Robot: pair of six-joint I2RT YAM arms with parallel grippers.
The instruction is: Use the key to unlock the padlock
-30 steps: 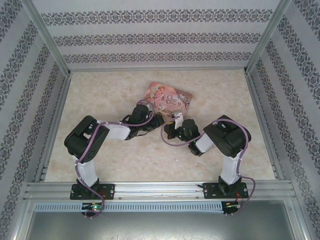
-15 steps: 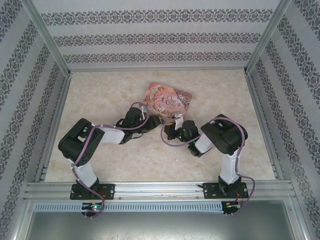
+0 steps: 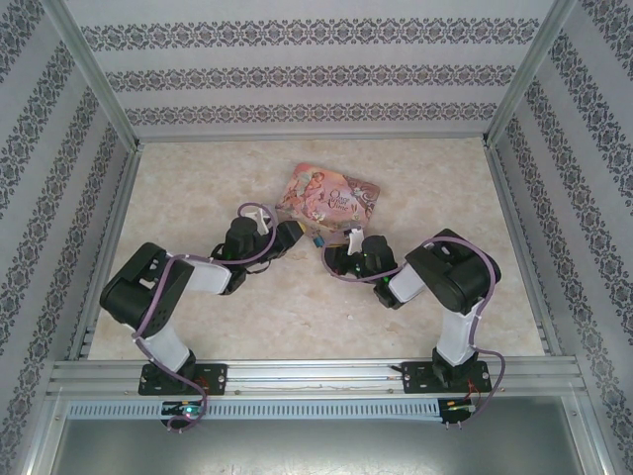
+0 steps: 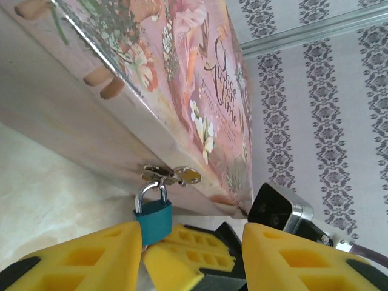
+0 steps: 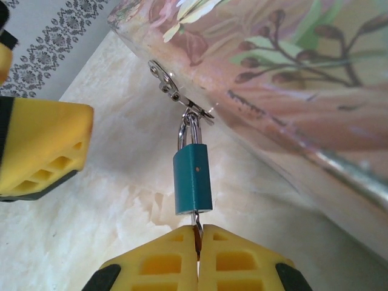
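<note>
Pinching the key (image 5: 196, 233) between fingers pressed tight together, the right pincer (image 5: 197, 240) sits directly under the padlock (image 5: 193, 185). The key shows as a thin metal sliver meeting the underside of the blue body. It appears to be in the keyhole, though the fingers hide most of it. The padlock's silver shackle is looped through the hasp (image 5: 177, 92) on the side wall of the pink tin (image 5: 291, 73), which lies on the marbled bench (image 5: 91, 200). The left pincer (image 4: 188, 257) is spread wide and holds nothing. In the right wrist view, one of its yellow fingers stands near the padlock without touching it.
</note>
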